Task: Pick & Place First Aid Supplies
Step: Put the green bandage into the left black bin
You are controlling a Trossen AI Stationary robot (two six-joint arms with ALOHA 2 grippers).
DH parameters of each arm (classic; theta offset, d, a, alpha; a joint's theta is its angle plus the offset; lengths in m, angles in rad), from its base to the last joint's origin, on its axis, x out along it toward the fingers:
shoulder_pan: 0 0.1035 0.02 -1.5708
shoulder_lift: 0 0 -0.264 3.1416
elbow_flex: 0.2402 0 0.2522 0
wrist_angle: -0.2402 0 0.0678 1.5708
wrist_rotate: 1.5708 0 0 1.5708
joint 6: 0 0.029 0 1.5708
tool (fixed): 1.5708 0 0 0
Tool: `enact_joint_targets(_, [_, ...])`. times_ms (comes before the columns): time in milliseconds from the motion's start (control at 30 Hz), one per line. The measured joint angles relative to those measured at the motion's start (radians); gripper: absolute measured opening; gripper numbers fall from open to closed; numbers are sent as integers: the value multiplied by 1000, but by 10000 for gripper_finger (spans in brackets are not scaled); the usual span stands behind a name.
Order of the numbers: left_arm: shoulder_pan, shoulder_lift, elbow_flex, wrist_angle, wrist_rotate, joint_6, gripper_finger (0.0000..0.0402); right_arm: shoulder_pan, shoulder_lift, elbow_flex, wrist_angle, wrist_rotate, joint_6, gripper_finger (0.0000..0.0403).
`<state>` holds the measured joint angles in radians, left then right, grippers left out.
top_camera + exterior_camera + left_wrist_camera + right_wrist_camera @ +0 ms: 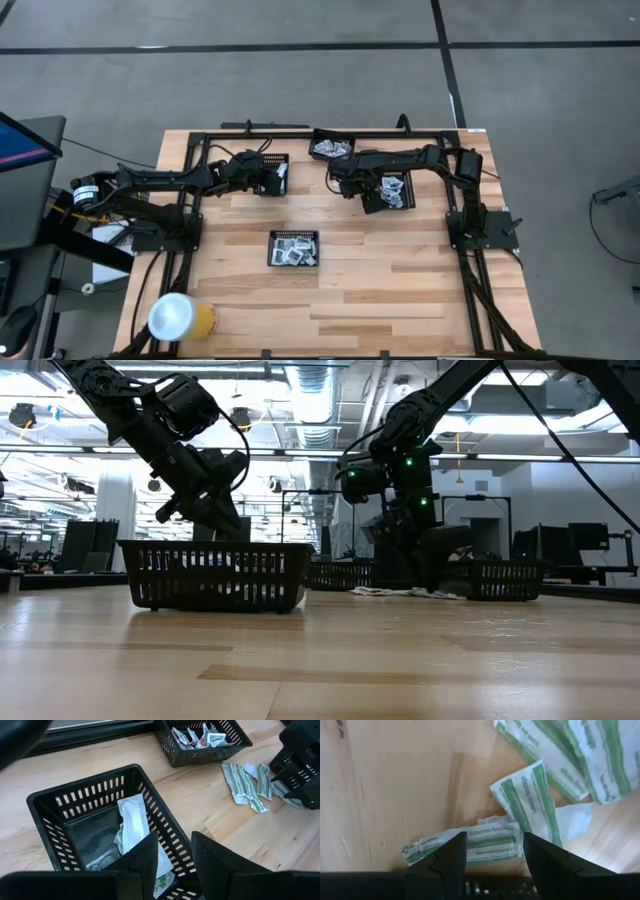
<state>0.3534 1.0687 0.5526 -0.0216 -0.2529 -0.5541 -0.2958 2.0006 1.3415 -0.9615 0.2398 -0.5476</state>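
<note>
Several pale green-white strips [530, 795] lie loose on the wooden table between the trays, also seen in the left wrist view [245, 782]. My right gripper [495, 852] points down over them, open, one strip [485, 842] lying across the gap between its fingers. My left gripper [175, 855] hovers open above the near wall of a black mesh tray [50, 805] that holds white and green-white packets [134, 817]. Nothing is between its fingers. In the high view the left gripper [272, 180] is at that tray and the right gripper [342, 183] is at mid-table. My right gripper comes from above with its fingers on either side of a strip's middle [492, 840], lying across it. The strip lies flat on the table. Whether the fingertips touch it, I cannot tell.
A far tray [333, 147] holds squarish sachets [200, 737]. Another tray of packets [395, 190] sits under the right arm, and a third [295, 248] stands toward the near edge. A yellow cup [180, 318] stands at the near left corner. A black frame [300, 132] rims the table.
</note>
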Motion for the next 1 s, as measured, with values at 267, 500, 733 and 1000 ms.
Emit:
enact_joint_targets(267, [0,0,0,0,0,0,117,-7,0,0,21,-4,-29,188])
enact_joint_targets(500, [0,0,0,0,0,0,117,-22,0,0,29,-11,-39,188])
enact_joint_targets(733, [0,0,0,0,0,0,117,-28,0,0,33,-30,-39,188])
enact_joint_targets(1000, [0,0,0,0,0,0,118,-26,0,0,56,-31,-39,163])
